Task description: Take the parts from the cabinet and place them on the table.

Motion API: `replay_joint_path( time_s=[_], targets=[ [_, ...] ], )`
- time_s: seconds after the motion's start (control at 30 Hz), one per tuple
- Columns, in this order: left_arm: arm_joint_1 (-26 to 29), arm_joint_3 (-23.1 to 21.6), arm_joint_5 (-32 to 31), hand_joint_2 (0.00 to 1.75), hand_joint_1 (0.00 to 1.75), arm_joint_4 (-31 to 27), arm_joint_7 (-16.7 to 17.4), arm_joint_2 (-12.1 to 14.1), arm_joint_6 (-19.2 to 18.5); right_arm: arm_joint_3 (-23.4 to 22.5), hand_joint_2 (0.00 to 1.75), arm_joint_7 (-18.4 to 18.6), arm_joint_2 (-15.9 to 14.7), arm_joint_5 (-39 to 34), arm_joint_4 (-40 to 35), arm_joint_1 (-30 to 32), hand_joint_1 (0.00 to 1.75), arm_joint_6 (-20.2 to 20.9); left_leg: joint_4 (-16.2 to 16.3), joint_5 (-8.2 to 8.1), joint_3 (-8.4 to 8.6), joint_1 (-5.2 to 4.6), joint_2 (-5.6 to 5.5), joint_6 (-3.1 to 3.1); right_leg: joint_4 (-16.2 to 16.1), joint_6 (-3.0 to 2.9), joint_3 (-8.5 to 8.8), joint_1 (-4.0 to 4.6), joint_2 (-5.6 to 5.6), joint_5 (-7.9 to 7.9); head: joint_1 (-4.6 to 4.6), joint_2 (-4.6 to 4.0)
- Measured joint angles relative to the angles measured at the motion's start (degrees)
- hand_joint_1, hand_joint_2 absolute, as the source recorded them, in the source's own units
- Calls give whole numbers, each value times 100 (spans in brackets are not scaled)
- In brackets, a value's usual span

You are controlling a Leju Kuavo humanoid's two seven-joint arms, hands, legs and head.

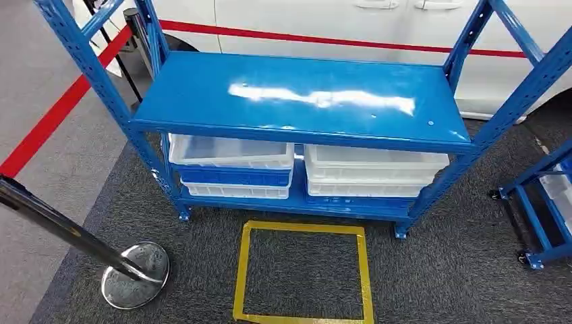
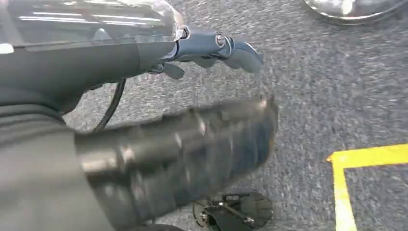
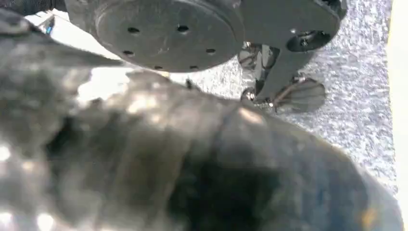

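The blue cabinet rack (image 1: 297, 94) stands straight ahead in the head view, its top shelf bare and glossy. On the lower shelf sit stacked white and blue bins, one stack at the left (image 1: 231, 165) and one at the right (image 1: 374, 172); what they contain is hidden by the shelf above. My left hand (image 2: 192, 96) hangs over grey carpet with its thick thumb and darker fingers (image 2: 216, 45) apart and nothing between them. My right hand (image 3: 192, 159) is a blurred grey mass close to the camera, so how its fingers lie is unclear.
A yellow tape square (image 1: 303, 273) marks the carpet in front of the rack. A chrome stanchion with a round base (image 1: 135, 273) leans in at the left. Another blue cart (image 1: 543, 216) stands at the right, and a white car body (image 1: 324, 27) is behind the rack.
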Motion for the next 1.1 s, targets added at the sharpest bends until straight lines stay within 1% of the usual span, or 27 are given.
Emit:
replay_joint_path(
  time_s=[0.03,0.07,0.1,0.17,0.2,0.23,0.27,0.3,0.33,0.37,0.4,0.43,0.5,0.53,0.57,0.6,0.67,0.7,0.73,0.77,0.8,0.87,0.9,1.0,1.03,1.07,1.1],
  targets=[
    [6,0,0,175,0,0,0,-4,-2,0,0,2,-2,0,0,-1,0,0,-67,40,17,46,9,50,13,36,-2,31,4,-13,0,0],
    [11,0,-2,175,0,0,0,-11,-4,0,0,11,-2,0,0,2,0,0,-102,73,35,55,45,94,103,63,-22,7,-86,-96,4,0],
    [7,0,-7,175,0,0,-2,-13,-4,0,0,28,-2,0,2,1,0,-2,-114,82,33,52,56,128,363,84,-144,12,-175,-299,22,0],
    [16,-4,-22,175,0,0,-44,-13,-46,0,0,63,-2,4,2,-4,0,-2,-113,82,19,46,94,132,1300,122,-578,-16,-209,-769,17,0],
    [25,-9,-59,175,0,0,-70,-11,-61,0,0,92,-2,13,2,-4,0,-2,-112,81,17,46,115,131,1692,135,-766,-24,-210,-897,18,0],
    [26,-11,-66,175,0,0,-81,-11,-61,0,0,103,-2,22,2,-1,0,-2,-111,80,19,46,124,130,1849,148,-849,-37,-217,-876,17,0],
    [23,-13,-74,175,0,0,-87,-11,-61,0,0,107,-2,26,2,5,0,-2,-110,76,29,46,126,125,1685,152,-773,-56,-225,-706,20,0],
    [22,-20,-83,175,0,0,-87,-13,-61,0,0,116,-2,35,4,8,0,-2,-110,70,43,47,126,116,1297,145,-578,-64,-240,-459,17,0],
    [23,-24,-94,175,0,0,-90,-13,-61,0,0,116,-2,44,4,5,0,-4,-110,59,65,47,126,99,685,125,-268,-65,-260,-158,20,0],
    [25,-24,-101,175,0,0,-96,-13,-63,0,0,116,-4,46,4,1,0,-6,-110,45,78,47,126,78,153,93,-2,-61,-303,43,20,0],
    [21,-24,-101,175,0,0,-103,-13,-63,0,0,122,-4,55,4,-8,0,-7,-83,26,65,1,128,43,-12,71,54,-10,-331,-52,17,0],
    [21,-26,-103,175,0,0,-107,-13,-72,0,175,144,-2,68,4,-9,0,-7,-83,29,53,5,126,19,-11,42,33,-9,-314,-28,11,0],
    [17,-33,-116,175,0,0,-109,-11,-92,2,175,171,-2,105,4,-9,0,-7,-100,40,66,6,142,-31,0,12,21,6,-296,-33,9,0],
    [11,-37,-118,175,0,0,-109,-11,-105,2,175,190,-2,114,4,-6,0,-7,-104,32,77,8,147,-68,-30,-37,27,-17,-292,-16,9,0],
    [17,-37,-116,175,0,0,-111,-11,-114,2,175,199,-2,118,4,-3,0,-7,-26,-42,52,37,121,-103,-69,-87,52,-47,-297,15,9,0],
    [21,-37,-116,175,0,0,-114,-11,-116,2,175,201,-2,120,4,-7,0,-4,170,-197,-35,30,98,-117,-78,-130,50,-48,-296,16,9,0],
    [65,-105,-28,175,0,0,-101,15,-138,50,175,201,-11,92,-11,-10,0,-2,1114,-699,-474,36,91,-155,-72,-170,29,-34,-295,20,2,0],
    [99,-186,71,175,0,0,-74,28,-161,105,175,207,-22,46,-28,-5,0,2,1538,-849,-679,35,91,-164,-62,-175,18,-26,-295,19,4,0],
    [135,-270,183,175,0,0,-40,53,-183,155,175,221,-35,-8,-59,-4,0,7,1769,-870,-794,35,90,-164,-47,-178,8,-18,-285,16,2,0],
    [179,-341,294,175,0,0,-2,59,-203,193,175,232,-44,-59,-85,-7,0,7,1694,-745,-767,35,91,-158,-31,-180,4,-17,-274,14,4,0],
    [237,-439,454,175,0,0,46,81,-249,249,175,245,-59,-127,-134,-11,0,11,1352,-509,-604,35,90,-144,-18,-178,5,-14,-253,7,2,0],
    [340,-608,720,175,0,0,123,122,-306,363,175,264,-81,-269,-249,-21,0,53,255,14,-68,34,84,-90,4,-156,17,-10,-215,-8,4,0],
    [380,-698,855,175,0,0,168,158,-341,424,175,278,-96,-335,-293,-21,0,74,0,-52,37,15,66,-63,21,-129,3,13,-214,-16,4,0],
    [474,-1004,1275,175,0,0,287,217,-435,625,175,308,-162,-542,-398,-6,0,109,-10,0,13,-17,70,-11,20,-41,-13,11,-214,6,7,0],
    [507,-1127,1446,175,0,0,334,254,-476,714,175,323,-186,-625,-424,6,0,112,-36,20,17,-6,72,20,9,-10,-7,17,-210,15,7,0],
    [529,-1229,1596,175,0,-2,383,269,-501,785,175,343,-230,-693,-450,23,0,111,-102,75,43,45,103,77,56,29,-13,15,-216,-30,7,0],
    [535,-1323,1723,175,0,-11,415,297,-533,853,175,350,-251,-759,-457,53,0,116,-114,87,42,41,107,110,186,44,-59,5,-227,-158,15,0]
  ],
)
